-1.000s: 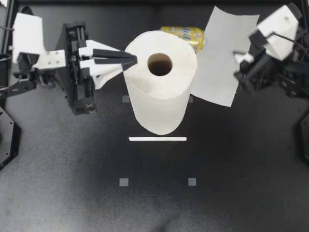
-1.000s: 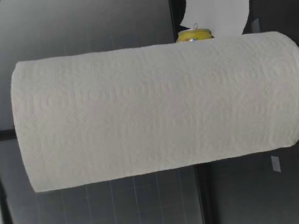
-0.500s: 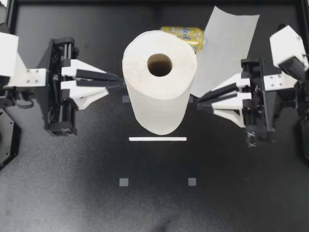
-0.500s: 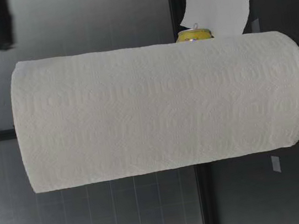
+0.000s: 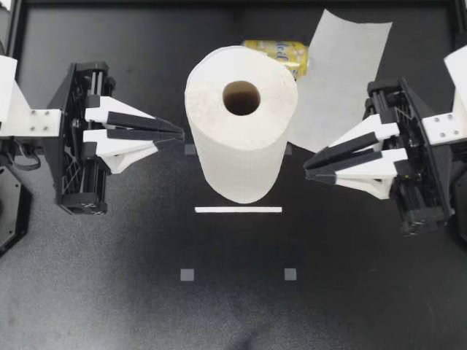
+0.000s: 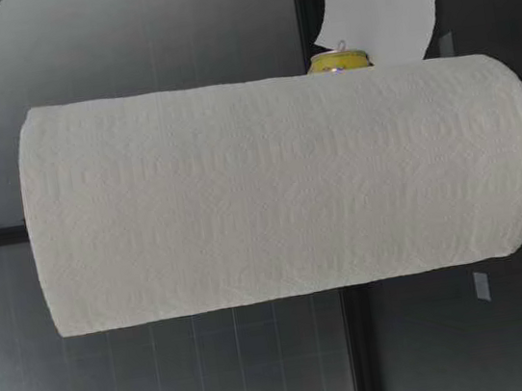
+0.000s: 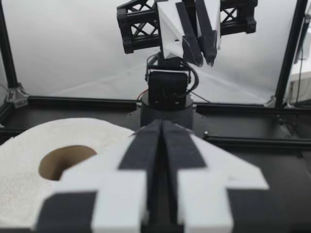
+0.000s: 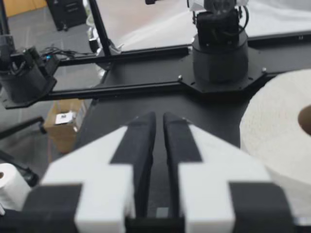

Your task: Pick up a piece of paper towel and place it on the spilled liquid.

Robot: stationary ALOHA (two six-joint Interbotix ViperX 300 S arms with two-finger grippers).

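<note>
Table (image 5: 233,313): dark, bare surface towards 6 o'clock.
Paper towel roll (image 5: 241,124): upright at centre, core hole facing up.
Loose sheet (image 5: 339,80): flat at the roll's 2 o'clock.
Left gripper (image 5: 179,133): roll's 9 o'clock, fingers pressed together, empty, tips just beside the roll.
Right gripper (image 5: 308,169): roll's 4 o'clock, fingers closed on nothing.
Can (image 5: 277,51): yellow, on its side, roll's 12 o'clock.
White strip (image 5: 238,210): roll's 6 o'clock.
</note>
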